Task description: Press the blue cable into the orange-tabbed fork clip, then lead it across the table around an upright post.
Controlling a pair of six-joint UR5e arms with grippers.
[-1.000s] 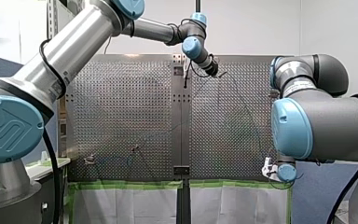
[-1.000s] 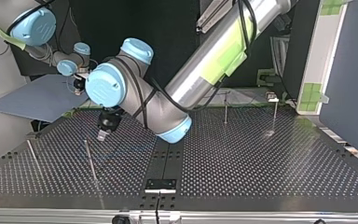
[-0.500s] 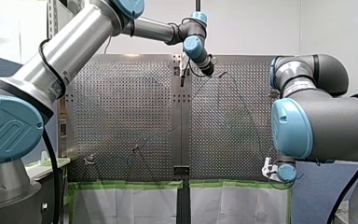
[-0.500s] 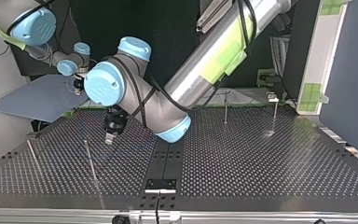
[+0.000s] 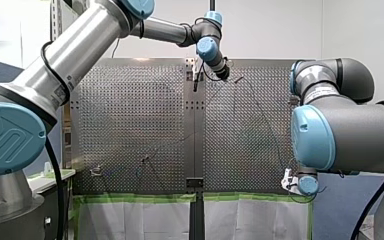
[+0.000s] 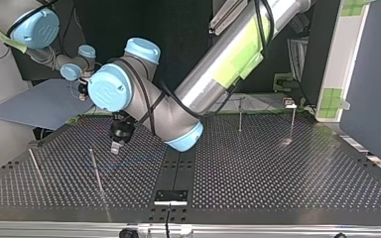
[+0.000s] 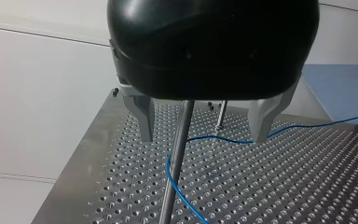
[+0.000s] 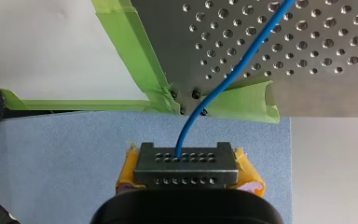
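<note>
Fingers [image 7: 145, 122] of the left gripper [image 7: 200, 140] stand spread astride the post [image 7: 176, 158], hardly shifted in half a second. The cable [image 7: 223, 139] bends at it, near the table's [image 7: 307, 186] edge, open plate beyond. Off the corner the right gripper [image 8: 186, 169] pinches the cable.

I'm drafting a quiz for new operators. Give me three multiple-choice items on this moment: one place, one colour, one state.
1. The upright post stands: A between my left gripper's fingers; B outside them; C lying flat.
2. The tape on the table's edge is: A red; B green; C white.
3. My right gripper is: A open; B shut on the blue cable; C shut on the post.
A: the fingers flank it. B: green strips show. B: the cable leaves its closed pads.
</note>
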